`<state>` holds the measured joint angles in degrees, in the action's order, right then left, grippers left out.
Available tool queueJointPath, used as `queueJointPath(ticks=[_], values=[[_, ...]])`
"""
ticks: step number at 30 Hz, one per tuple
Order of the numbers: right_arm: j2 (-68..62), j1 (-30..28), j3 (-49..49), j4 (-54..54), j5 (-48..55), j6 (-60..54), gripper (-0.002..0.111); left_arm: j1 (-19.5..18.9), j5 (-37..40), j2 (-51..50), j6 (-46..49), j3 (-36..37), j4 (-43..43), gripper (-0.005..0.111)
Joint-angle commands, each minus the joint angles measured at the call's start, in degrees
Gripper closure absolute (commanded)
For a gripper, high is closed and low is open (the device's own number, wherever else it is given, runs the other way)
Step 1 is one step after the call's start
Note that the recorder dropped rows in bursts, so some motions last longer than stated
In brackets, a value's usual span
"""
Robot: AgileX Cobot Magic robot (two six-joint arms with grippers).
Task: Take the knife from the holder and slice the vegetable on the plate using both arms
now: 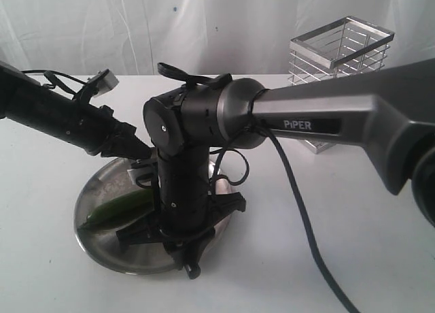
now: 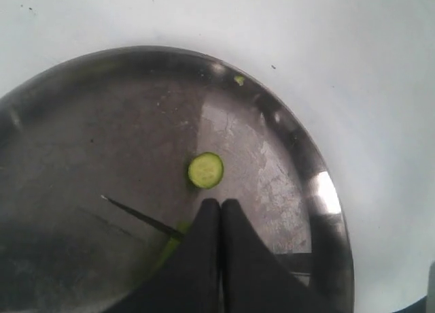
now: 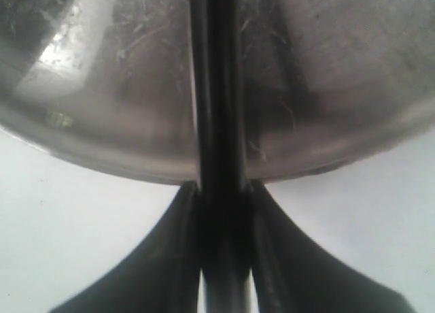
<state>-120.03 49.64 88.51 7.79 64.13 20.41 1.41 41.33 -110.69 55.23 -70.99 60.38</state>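
Note:
The steel plate (image 1: pixel 146 258) lies at the front left of the table. The green vegetable (image 1: pixel 115 209) rests on it, partly behind the right arm's wrist (image 1: pixel 180 190), which points down over the plate. My right gripper (image 3: pixel 221 187) is shut on the black handle of the knife (image 3: pixel 216 88), whose blade reaches out across the plate (image 3: pixel 122 88). My left gripper (image 2: pixel 221 203) is shut with nothing between its fingers, low over the plate (image 2: pixel 136 122) above the vegetable's end (image 2: pixel 166 250). One cut round slice (image 2: pixel 205 170) lies just beyond its tips. The knife's tip (image 2: pixel 129 211) shows beside them.
The wire holder (image 1: pixel 340 58) stands at the back right, with no knife in it. A black cable (image 1: pixel 299 211) hangs from the right arm to the table's front. White cloth covers the table and the backdrop.

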Motion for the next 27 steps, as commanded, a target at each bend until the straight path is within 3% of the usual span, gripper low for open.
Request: queueJointPath(ticks=[1,27], values=[[-0.2,0.1,-0.1,0.0,-0.4,1.3,0.108,-0.1,1.3,0.3,0.7,0.4,2.1,0.107],[-0.7,0.1,-0.1,-1.3,-5.5,4.1,0.108,-0.1,2.3,0.3,3.6,0.4,5.6,0.107]])
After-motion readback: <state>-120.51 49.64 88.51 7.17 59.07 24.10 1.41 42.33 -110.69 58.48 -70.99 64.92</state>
